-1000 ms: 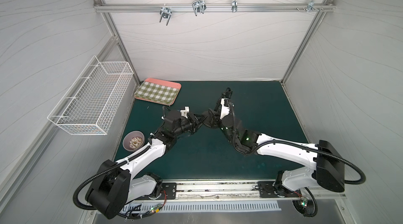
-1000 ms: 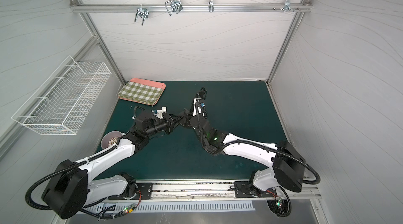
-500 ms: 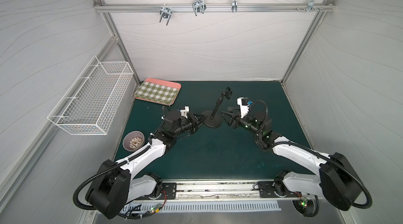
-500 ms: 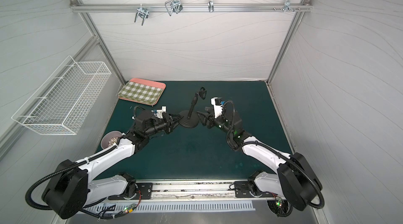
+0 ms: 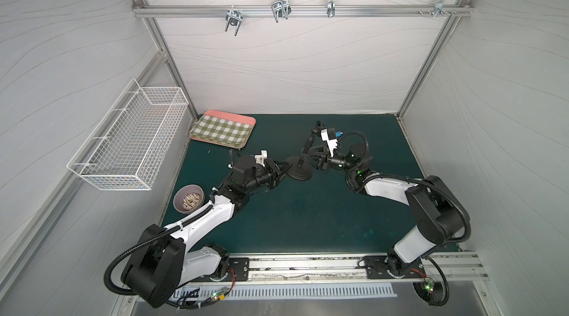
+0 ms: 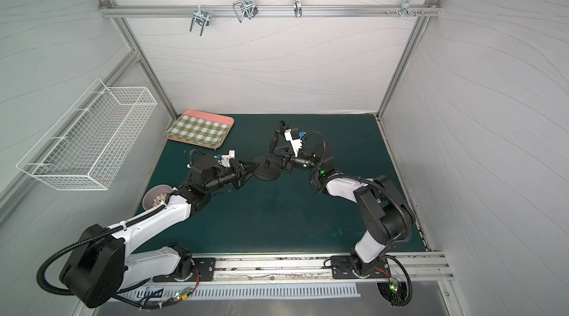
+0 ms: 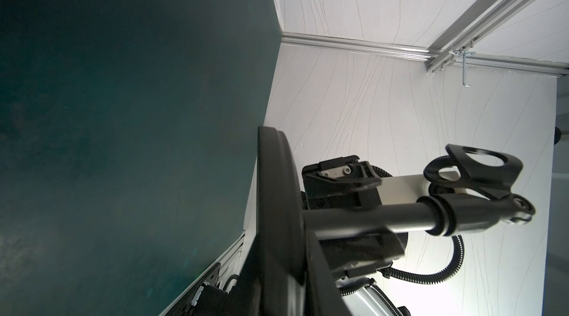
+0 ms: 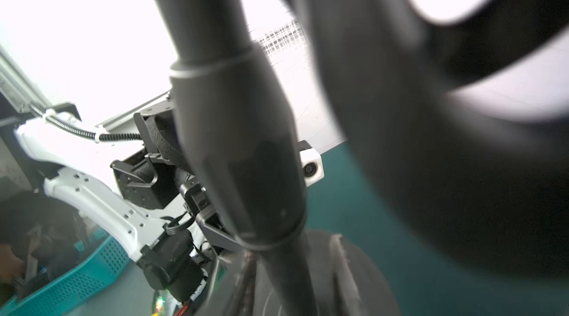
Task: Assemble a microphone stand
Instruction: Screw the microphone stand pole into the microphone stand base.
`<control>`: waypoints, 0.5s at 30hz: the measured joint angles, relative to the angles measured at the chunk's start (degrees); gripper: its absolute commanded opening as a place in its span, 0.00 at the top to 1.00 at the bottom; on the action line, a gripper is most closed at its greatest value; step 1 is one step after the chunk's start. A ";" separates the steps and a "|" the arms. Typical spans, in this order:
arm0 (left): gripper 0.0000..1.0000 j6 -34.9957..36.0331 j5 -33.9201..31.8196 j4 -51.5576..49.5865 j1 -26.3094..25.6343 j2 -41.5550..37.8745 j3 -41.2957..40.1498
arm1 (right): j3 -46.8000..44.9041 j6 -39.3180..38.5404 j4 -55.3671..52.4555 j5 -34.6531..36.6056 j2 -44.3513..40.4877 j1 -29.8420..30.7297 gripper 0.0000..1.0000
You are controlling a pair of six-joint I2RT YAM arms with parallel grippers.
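Where the left wall meets the green table mat [image 5: 308,216], a white wire basket [image 5: 129,142] hangs on the wall. Below it a small grey bowl [image 5: 181,210] holding something speckled stands at the mat's edge. A green-checked tray [image 5: 223,129] with a pink rim lies in the far left corner. From the near left, the white and black left arm [image 5: 200,222] reaches in toward the middle of the mat. The left gripper [image 5: 284,169] has its jaws closed on the rim of the base [image 5: 300,173], the round black domed disc of the microphone stand [image 6: 268,163]. The left wrist view shows that disc edge-on [image 7: 277,206], right beside the mat. Whether it lies fully flat there cannot be told. The thin black rod [image 5: 308,148] rises from the centre of the base, leaning a little away from the camera in both top views, and ends in a U-shaped clip [image 5: 318,125] at its top. Just right of the base, the right gripper [image 5: 303,160] comes in level with the rod's lower part. Its fingers [image 7: 338,188] stand open on both sides of the rod, not touching it, just above the base. The right arm [image 5: 388,191] bends back to its mount at the near right. The right wrist view shows the rod [image 8: 240,160] very close and blurred.
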 measured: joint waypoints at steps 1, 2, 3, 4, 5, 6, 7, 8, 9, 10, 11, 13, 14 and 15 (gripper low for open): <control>1.00 0.00 -0.02 0.00 0.00 0.00 0.00 | 0.35 0.87 1.07 -0.48 0.57 -0.02 0.80; 1.00 -0.20 0.15 0.07 0.00 0.00 0.00 | 0.59 1.18 2.32 -0.66 1.03 -0.02 0.82; 1.00 -0.81 0.22 0.28 0.00 -0.07 0.02 | 0.55 1.27 3.10 -0.48 1.29 -0.02 0.85; 1.00 -1.22 0.28 0.48 0.00 -0.07 0.02 | 0.31 1.29 3.76 -0.35 1.36 -0.07 0.88; 1.00 -1.33 0.26 0.46 0.00 -0.07 0.02 | -0.04 1.22 4.24 0.04 1.31 -0.07 0.90; 1.00 -1.46 0.28 0.35 0.00 -0.07 0.02 | -0.74 1.16 4.48 1.03 0.96 0.09 0.90; 1.00 -1.46 0.33 0.28 0.00 -0.07 0.02 | -1.57 0.94 4.31 2.10 0.28 0.42 0.90; 1.00 -1.46 0.44 0.07 -0.02 -0.04 0.02 | -2.29 0.48 3.72 3.21 -0.52 0.81 0.91; 1.00 -1.49 0.61 -0.13 -0.02 -0.04 0.02 | -3.32 -0.33 2.21 5.68 -2.03 1.60 0.91; 1.00 -1.51 0.85 -0.24 0.00 -0.04 0.02 | -4.20 -1.51 -0.11 8.55 -3.87 2.58 0.91; 1.00 -1.51 0.92 -0.31 0.00 -0.04 0.02 | -4.74 -2.91 -2.38 11.28 -5.60 3.61 0.90; 1.00 -1.51 1.57 0.11 0.02 -0.07 0.02 | -5.46 -7.13 -9.68 20.94 -10.58 7.39 0.89; 1.00 -1.51 1.79 0.50 0.11 -0.09 0.02 | -5.46 -8.76 -12.90 26.21 -12.55 9.38 0.90; 1.00 -1.49 2.01 0.79 0.22 -0.13 0.02 | -5.29 -10.16 -16.35 31.89 -14.51 11.63 0.91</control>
